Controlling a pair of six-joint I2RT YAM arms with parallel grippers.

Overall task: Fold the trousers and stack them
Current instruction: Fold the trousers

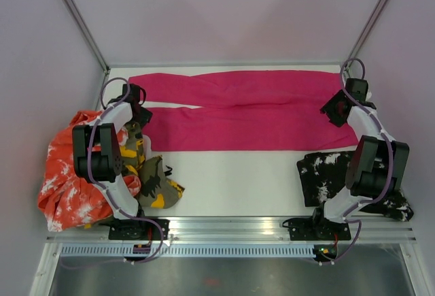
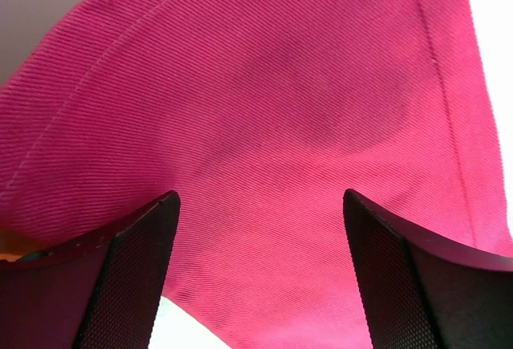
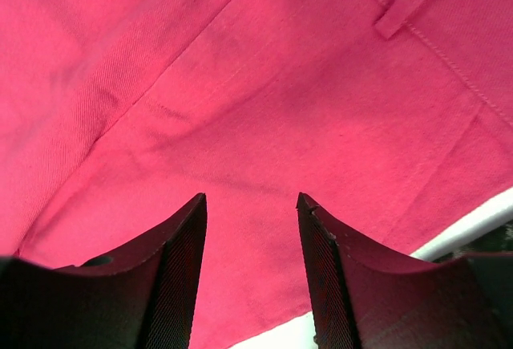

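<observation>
The magenta-pink trousers [image 1: 251,109] lie spread flat across the far half of the white table, legs pointing left, waist at the right. My left gripper [image 1: 141,112] is open over the leg hems at the left end; the left wrist view shows pink cloth [image 2: 264,116] between the spread fingers [image 2: 128,277]. My right gripper [image 1: 334,111] is open over the waistband at the right end; the right wrist view shows the cloth and a belt loop [image 3: 413,0] beyond the fingers [image 3: 180,269]. Neither holds anything.
An orange-white mottled pair [image 1: 71,180] lies heaped at the left edge, with an olive-yellow camouflage pair [image 1: 153,177] beside it. A black pair with white splatters [image 1: 340,177] lies at the near right by the right arm's base. A metal rail [image 1: 231,228] runs along the near edge.
</observation>
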